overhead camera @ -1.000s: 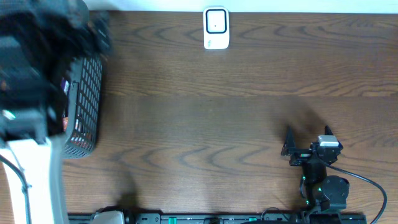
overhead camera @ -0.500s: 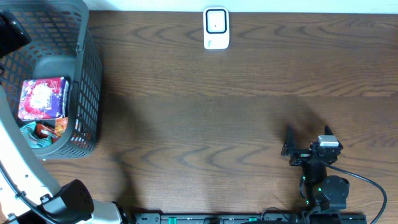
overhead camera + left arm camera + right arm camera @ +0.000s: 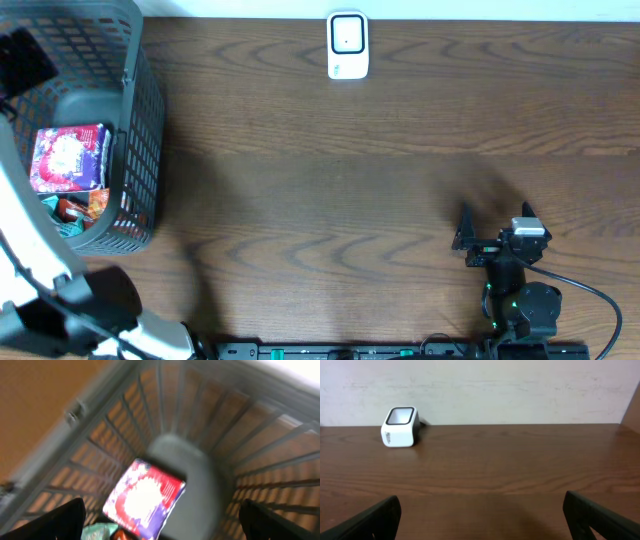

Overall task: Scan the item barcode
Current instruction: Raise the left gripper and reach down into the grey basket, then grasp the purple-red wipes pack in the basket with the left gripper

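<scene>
Step in hand, by my read: the reach for the item. Nothing is picked and nothing is scanned yet.

Left end effector (image 3: 162,510) hangs over the basket (image 3: 138,110), jaws wide and empty. The wrist view is motion-blurred. Right end effector (image 3: 481,505) sits low over the bench (image 3: 350,200) at the near right, jaws wide and empty, facing the scanner (image 3: 347,45) at the far edge.

The item, a packet (image 3: 145,497), lies flat in the basket beside other wrappers (image 3: 70,210), well apart from the scanner.

Materials:
- Basket: grey plastic lattice with steep walls, a thick rim and a solid moulded patch on the floor.
- Packet: glossy film, squarish and flat, purple and red around a white centre. Likely thin and slippery. I can't see a barcode on this face.
- Scanner: small white rounded block with a dark window on top.
- Bench: dark wood grain, matte.

Next move, as I judge it: drop the left arm between the basket walls, pinch the packet by an edge and lift it clear of the rim. Then carry it to the scanner window, turning it to find the code.
</scene>
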`<state>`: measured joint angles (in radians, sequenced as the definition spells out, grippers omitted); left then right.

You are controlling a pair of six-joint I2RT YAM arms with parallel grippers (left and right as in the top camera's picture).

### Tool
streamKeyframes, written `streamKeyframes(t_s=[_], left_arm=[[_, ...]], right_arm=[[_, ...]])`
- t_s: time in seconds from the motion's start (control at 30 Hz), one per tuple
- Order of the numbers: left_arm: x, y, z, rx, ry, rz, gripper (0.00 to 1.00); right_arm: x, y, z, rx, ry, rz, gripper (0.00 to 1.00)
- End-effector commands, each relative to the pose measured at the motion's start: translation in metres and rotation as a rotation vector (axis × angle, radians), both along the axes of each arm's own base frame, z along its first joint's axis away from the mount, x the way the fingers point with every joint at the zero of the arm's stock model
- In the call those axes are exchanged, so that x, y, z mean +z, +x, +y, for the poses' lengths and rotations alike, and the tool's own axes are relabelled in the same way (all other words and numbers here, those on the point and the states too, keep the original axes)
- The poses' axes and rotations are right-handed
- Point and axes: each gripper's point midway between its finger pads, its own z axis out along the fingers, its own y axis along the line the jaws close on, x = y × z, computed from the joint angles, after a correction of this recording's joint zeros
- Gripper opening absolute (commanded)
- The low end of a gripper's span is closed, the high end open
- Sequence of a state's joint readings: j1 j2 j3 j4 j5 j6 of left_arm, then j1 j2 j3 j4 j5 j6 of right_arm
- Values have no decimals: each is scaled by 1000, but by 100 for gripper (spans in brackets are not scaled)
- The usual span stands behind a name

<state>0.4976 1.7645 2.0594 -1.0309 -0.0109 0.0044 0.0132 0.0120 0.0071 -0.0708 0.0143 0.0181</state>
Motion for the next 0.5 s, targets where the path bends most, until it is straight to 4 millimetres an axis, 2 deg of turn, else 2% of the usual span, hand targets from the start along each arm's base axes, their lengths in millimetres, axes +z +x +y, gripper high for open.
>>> streamKeyframes(t_s=[0.0,0.23,0.47], left_arm=[[-49,-4,15,26,3,165,98],[-123,6,-2,-149,-13,398,98],[-163,3,8,-104,103,599,98]], right_arm=[[-1,0,-1,-3,14,0,99],[-1,0,-1,-3,14,0,99],[-1,0,-1,-3,14,0,99]])
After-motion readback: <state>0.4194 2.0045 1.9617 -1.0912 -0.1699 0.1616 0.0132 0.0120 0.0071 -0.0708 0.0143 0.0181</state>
